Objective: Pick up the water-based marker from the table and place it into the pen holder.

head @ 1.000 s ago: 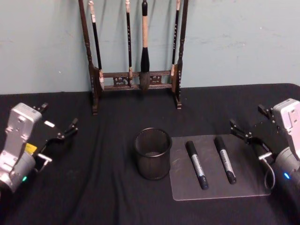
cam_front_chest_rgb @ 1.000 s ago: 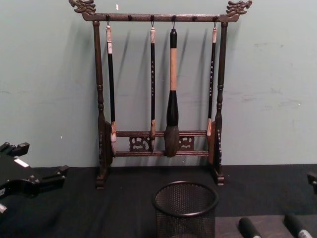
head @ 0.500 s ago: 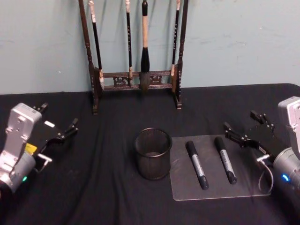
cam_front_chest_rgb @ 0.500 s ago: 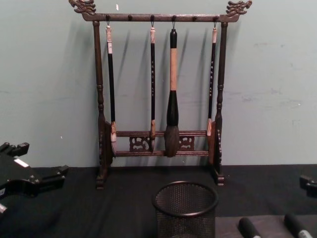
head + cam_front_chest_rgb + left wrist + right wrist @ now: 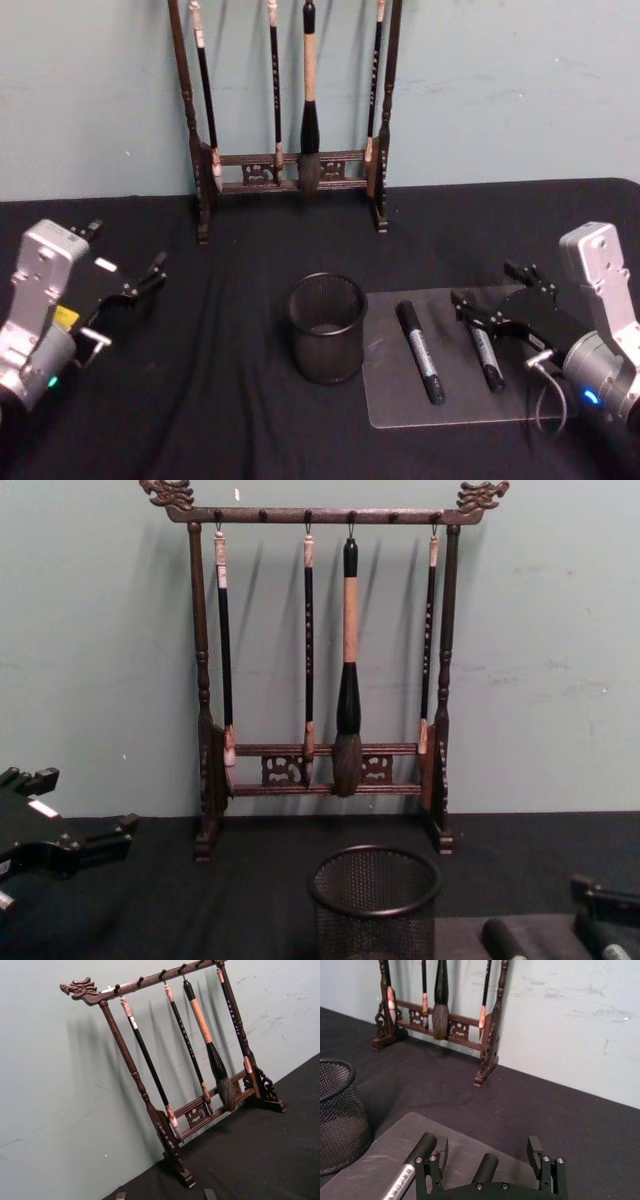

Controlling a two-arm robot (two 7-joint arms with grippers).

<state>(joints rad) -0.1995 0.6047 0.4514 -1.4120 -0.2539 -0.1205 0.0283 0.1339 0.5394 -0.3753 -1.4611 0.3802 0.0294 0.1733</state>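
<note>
Two black markers with silver labels lie side by side on a grey mat [image 5: 400, 400] on the black table [image 5: 230, 400]. My right gripper [image 5: 492, 288] is open and low over the right marker [image 5: 484, 355], one finger on each side of its far end. In the right wrist view this marker [image 5: 485, 1166] lies between the spread fingers of the right gripper [image 5: 487, 1147], and the left marker [image 5: 415, 1152] lies just outside them. The left marker [image 5: 420, 352] lies nearer the pen holder [image 5: 326, 325], a black mesh cup just left of the mat. My left gripper [image 5: 125, 250] rests open at the far left.
A tall dark wooden brush rack [image 5: 290, 165] with several hanging brushes stands at the back against the wall. Bare black cloth stretches between the left gripper and the pen holder [image 5: 374, 900].
My right gripper has moved left and down from beside the mat to straddle the right marker's far end. The left arm, markers and pen holder have not moved.
</note>
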